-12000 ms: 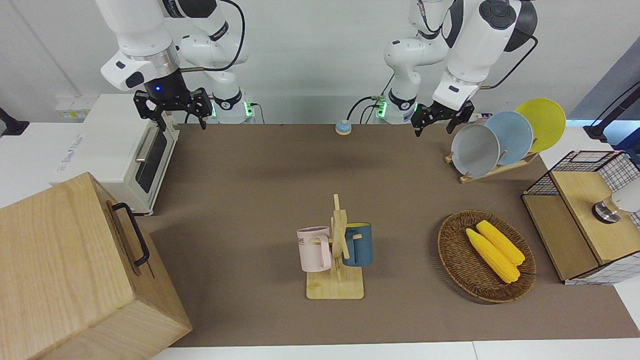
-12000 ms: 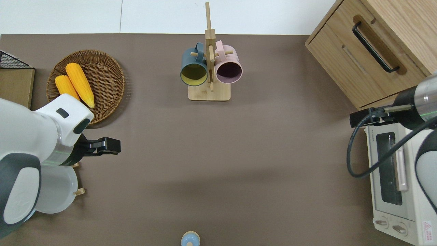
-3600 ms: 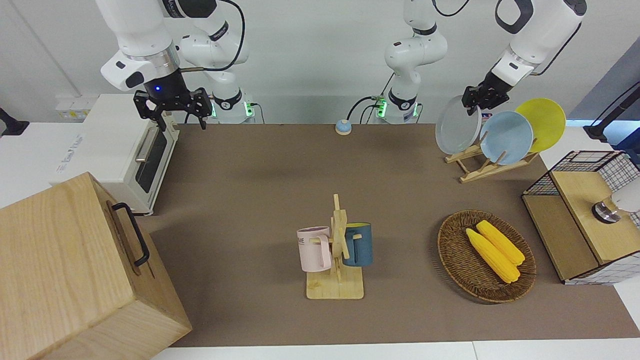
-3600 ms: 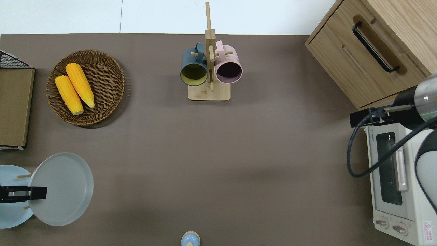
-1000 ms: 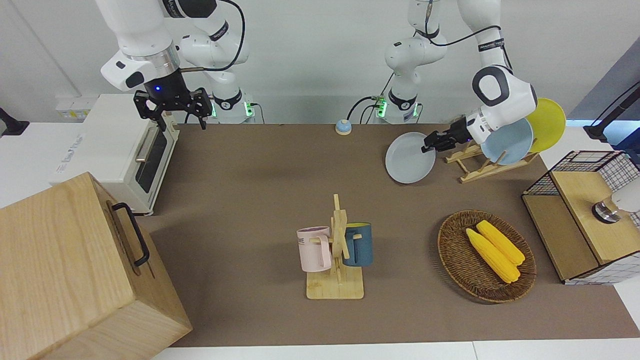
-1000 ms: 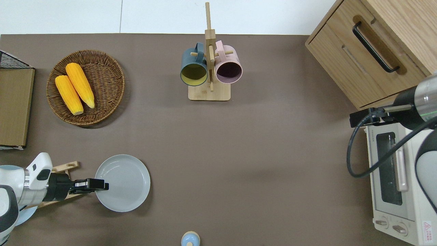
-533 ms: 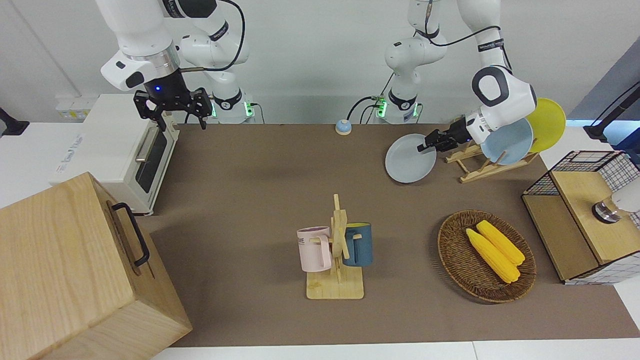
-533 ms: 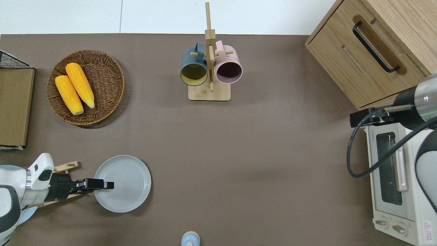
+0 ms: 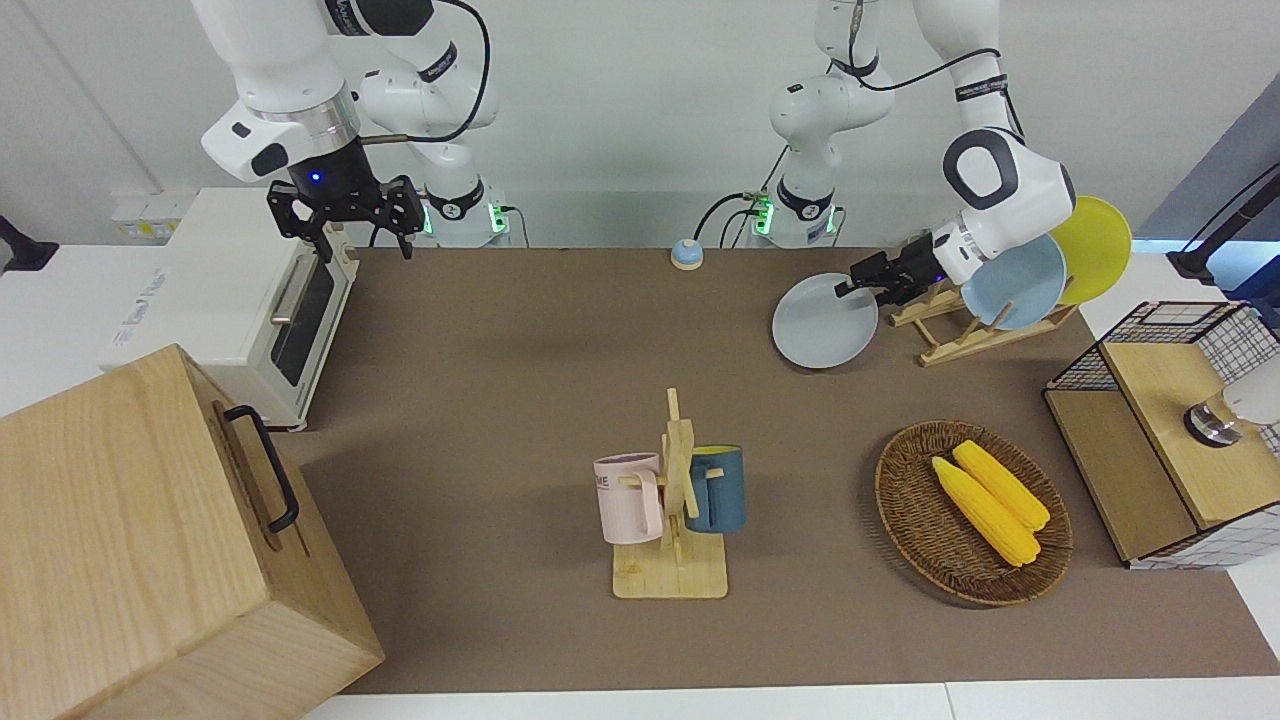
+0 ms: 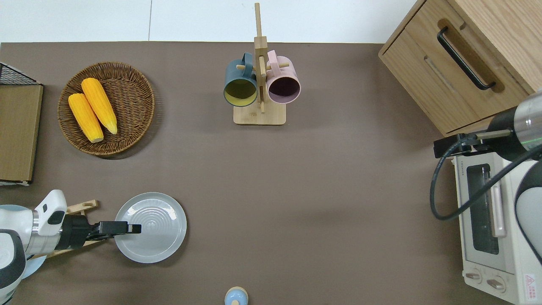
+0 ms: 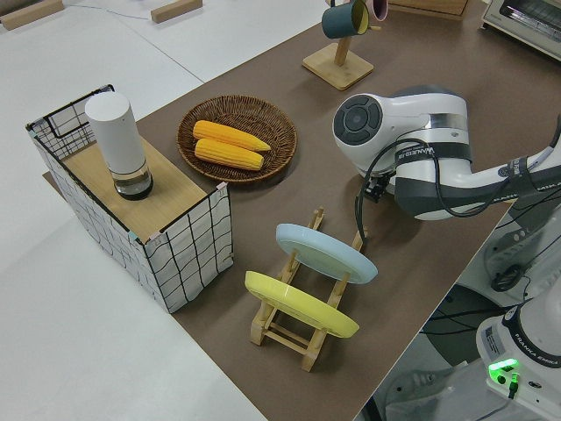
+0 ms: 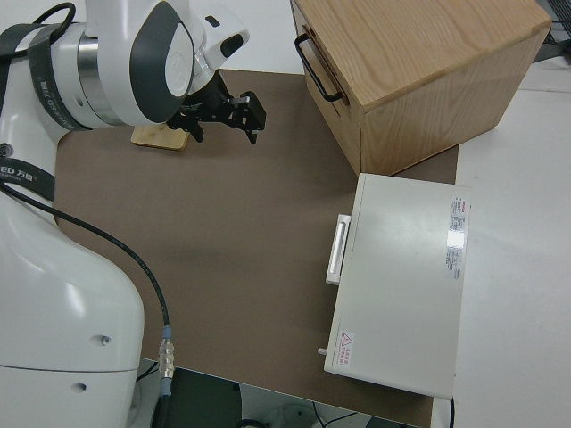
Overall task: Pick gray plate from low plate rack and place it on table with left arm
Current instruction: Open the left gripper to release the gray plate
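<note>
The gray plate (image 9: 825, 334) (image 10: 150, 227) lies tilted on the table (image 9: 520, 400) (image 10: 296, 178), its rim at the gripper still raised, just beside the low plate rack (image 9: 965, 335) (image 10: 70, 231) on the side toward the right arm's end. The left gripper (image 9: 862, 282) (image 10: 131, 228) reaches out low from over the rack, and its fingertips sit over the plate's rim nearest the rack. In the front view the jaws look parted with the rim below them rather than pinched between them — released, as far as the views show, though whether a finger touches the plate cannot be told.

On the rack, the light blue plate (image 9: 1020, 282) (image 11: 326, 253) and the yellow plate (image 9: 1092, 246) (image 11: 301, 304) stand slanted between the pegs, the blue one next to the rack's free slots and the yellow one beside it toward the left arm's end of the table.

Farther from the robots than the rack sits a wicker basket (image 9: 925, 540) (image 10: 135, 110) holding two corn cobs (image 9: 990, 505) (image 10: 92, 108). Well apart from the rack, toward the middle of the table, an upright wooden mug stand (image 9: 675, 520) (image 10: 259, 84) carries a pink mug (image 9: 628, 498) (image 10: 283, 84) and a dark blue mug (image 9: 718, 488) (image 10: 240, 87).

The right arm is parked, its right gripper (image 9: 345, 215) (image 12: 223, 111) with fingers spread and nothing between them.
</note>
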You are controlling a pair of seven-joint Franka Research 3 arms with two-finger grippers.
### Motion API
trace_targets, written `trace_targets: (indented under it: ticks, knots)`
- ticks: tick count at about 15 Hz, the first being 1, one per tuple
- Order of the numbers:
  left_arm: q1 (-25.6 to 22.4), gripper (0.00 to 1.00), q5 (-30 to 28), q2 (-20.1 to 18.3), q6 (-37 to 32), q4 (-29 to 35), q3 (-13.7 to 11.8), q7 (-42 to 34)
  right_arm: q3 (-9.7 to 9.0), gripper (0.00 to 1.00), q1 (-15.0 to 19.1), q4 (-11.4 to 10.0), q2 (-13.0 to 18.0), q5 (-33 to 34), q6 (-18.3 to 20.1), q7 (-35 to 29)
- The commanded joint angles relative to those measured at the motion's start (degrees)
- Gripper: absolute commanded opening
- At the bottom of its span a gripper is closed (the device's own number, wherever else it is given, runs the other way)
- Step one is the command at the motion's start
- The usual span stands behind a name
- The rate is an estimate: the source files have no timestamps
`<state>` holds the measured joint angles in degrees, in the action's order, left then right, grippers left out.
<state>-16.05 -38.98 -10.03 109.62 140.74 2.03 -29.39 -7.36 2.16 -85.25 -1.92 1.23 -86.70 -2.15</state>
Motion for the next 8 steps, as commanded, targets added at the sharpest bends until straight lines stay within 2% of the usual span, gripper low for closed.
trace_targets:
  ticks: [1, 5, 8]
  knots:
    - [0.67, 1.00, 3.37, -1.48, 0.95, -2.74, 1.04, 2.21, -1.17, 0.983, 1.27, 1.14, -0.54, 0.17, 0.92, -0.75]
    - [0.67, 1.00, 8.47, -2.45, -0.11, -8.19, 5.69, 13.27, -1.17, 0.983, 1.27, 1.22, -0.54, 0.17, 0.92, -0.75]
    - [0.76, 1.00, 11.72, -5.60, -1.42, -9.51, 8.25, 19.17, -1.17, 0.983, 1.27, 1.22, -0.54, 0.17, 0.92, -0.75]
